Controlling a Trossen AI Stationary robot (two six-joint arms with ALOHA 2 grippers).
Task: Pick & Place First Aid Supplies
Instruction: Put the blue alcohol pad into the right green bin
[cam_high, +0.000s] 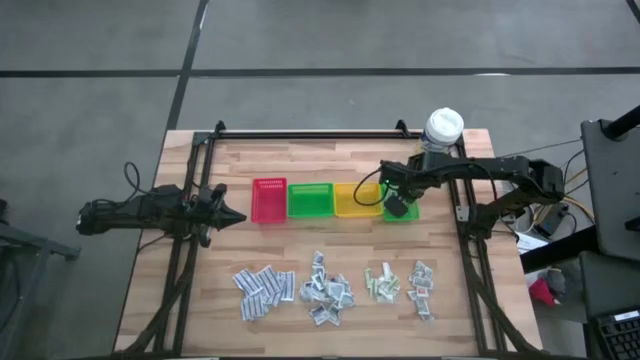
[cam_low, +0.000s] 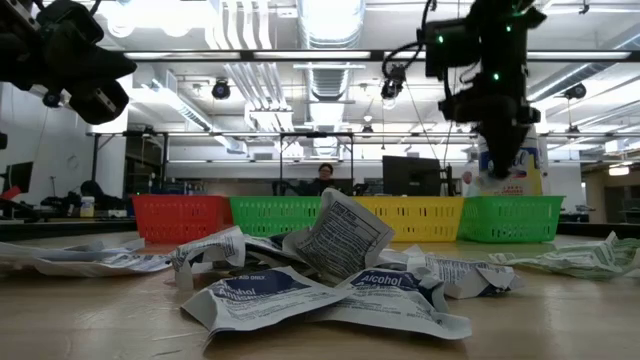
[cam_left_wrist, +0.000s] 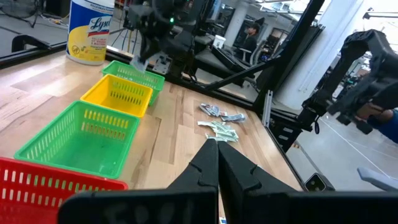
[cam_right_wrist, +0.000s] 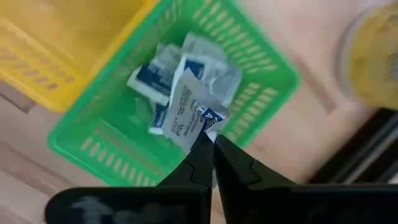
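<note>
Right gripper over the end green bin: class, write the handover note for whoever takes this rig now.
Right gripper: shut on a white-blue sachet, held above the rightmost green bin.
Left gripper: shut, empty, waiting beside the red bin.
Done: a few sachets already lie in that green bin.
Left: drop this one, then clear the four sachet piles on the table's near side.

A row of four small bins sits on the wooden table (cam_high: 200, 300): the red bin (cam_high: 269, 200) nearest the left gripper's tip, then a green bin (cam_high: 310, 200), a yellow bin (cam_high: 357, 199), and a second green bin (cam_right_wrist: 261, 81) directly under the right gripper. The yellow wipes tub (cam_high: 442, 130) stands just beyond that gripper
</note>
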